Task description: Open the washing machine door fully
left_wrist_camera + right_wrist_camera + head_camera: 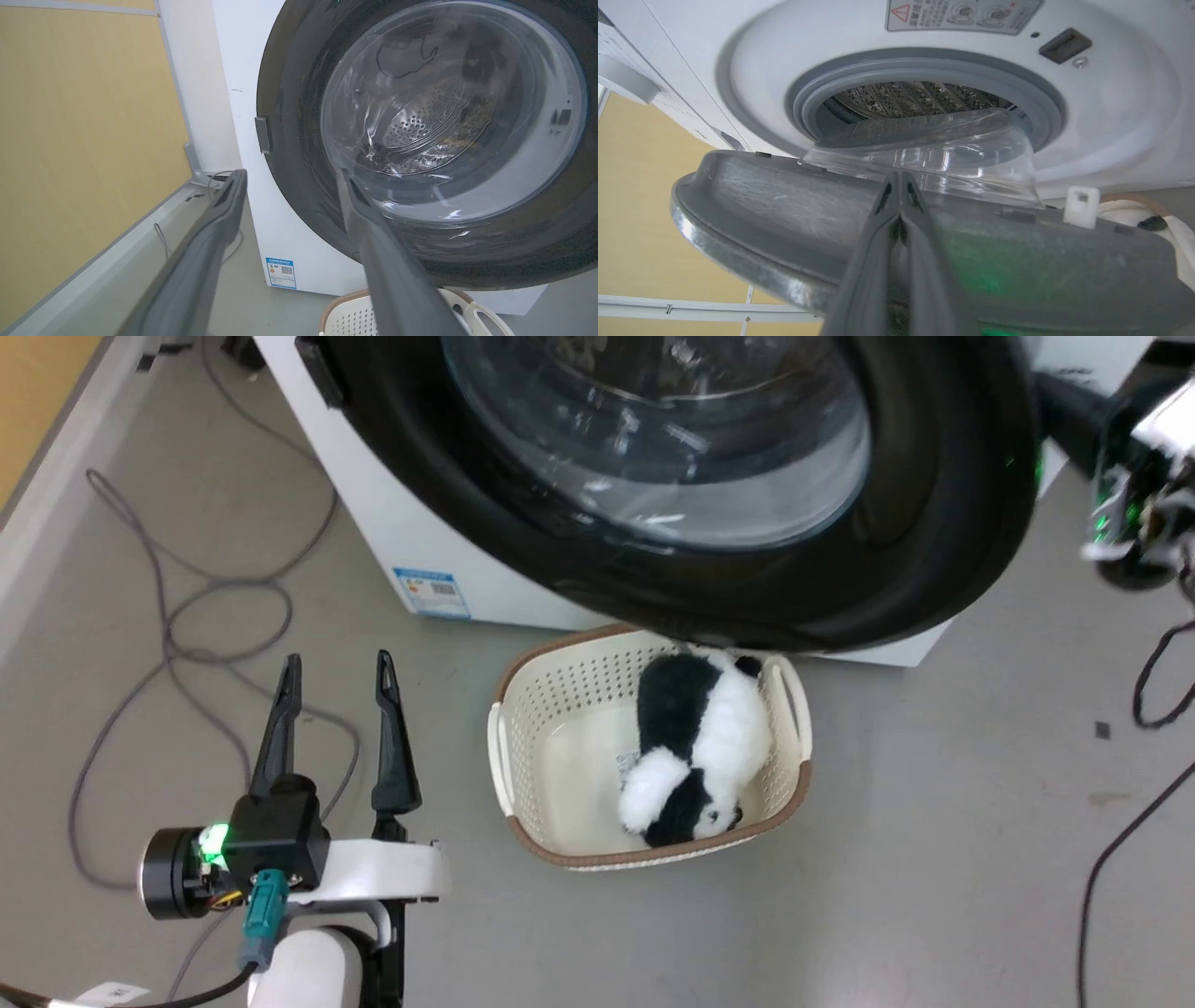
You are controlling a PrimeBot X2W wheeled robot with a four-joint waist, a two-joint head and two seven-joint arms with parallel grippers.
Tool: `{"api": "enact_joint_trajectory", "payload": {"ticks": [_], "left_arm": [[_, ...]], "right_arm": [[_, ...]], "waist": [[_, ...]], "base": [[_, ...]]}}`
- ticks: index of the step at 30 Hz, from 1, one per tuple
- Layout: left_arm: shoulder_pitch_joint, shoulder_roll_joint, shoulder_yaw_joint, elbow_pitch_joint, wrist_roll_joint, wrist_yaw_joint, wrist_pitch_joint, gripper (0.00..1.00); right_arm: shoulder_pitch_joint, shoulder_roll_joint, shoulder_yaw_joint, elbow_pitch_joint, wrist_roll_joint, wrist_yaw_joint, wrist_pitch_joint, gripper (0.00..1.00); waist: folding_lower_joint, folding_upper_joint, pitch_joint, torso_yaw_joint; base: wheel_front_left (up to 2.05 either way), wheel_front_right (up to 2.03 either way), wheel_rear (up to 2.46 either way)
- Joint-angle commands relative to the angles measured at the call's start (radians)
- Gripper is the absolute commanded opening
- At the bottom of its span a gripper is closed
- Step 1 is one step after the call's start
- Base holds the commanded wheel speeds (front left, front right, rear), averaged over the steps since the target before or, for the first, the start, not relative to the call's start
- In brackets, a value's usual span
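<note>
The washing machine door (pixel 934 523), a wide glossy black rim around a bulging glass bowl, stands partly swung out from the white machine (pixel 373 523). Its grey inner face (pixel 784 200) shows in the right wrist view, with the grey rubber ring (pixel 924 70) and steel drum behind. My right gripper (pixel 900 176) is shut, and its fingers lie against that inner face just below the glass bowl. The right wrist (pixel 1134 485) sits past the door's right edge. Low on the left, my left gripper (pixel 338 658) hangs open over the floor, apart from the door (pixel 289 116).
A cream basket (pixel 523 747) with a panda plush (pixel 700 737) in it sits on the floor under the door's lower edge. Grey cables (pixel 187 616) loop across the floor at left, black ones (pixel 1148 691) at right. A yellow wall panel (pixel 84 140) stands left of the machine.
</note>
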Motion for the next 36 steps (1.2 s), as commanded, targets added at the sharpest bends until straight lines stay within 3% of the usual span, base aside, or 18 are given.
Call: {"api": "enact_joint_trajectory", "payload": {"ticks": [1,19,36], "left_arm": [[0.014,0.001,0.002,0.003,0.008,-0.004,-0.005,1.00],[0.064,0.001,0.006,0.018,0.018,-0.012,-0.005,1.00],[0.111,0.004,0.002,0.037,0.025,-0.021,-0.005,1.00]], "right_arm": [[0.041,0.013,0.013,-0.020,-0.006,0.007,0.013,0.00],[0.319,0.055,0.086,-0.265,-0.002,0.007,0.090,0.00],[0.627,0.120,0.103,-0.580,0.060,0.007,0.105,0.00]], "waist": [[0.0001,0.0000,-0.016,-0.012],[0.0001,0.0000,-0.092,-0.044],[0.0001,0.0000,-0.151,-0.049]], "base": [[0.00,0.00,0.00],[0.00,0.00,0.00],[0.00,0.00,0.00]]}}
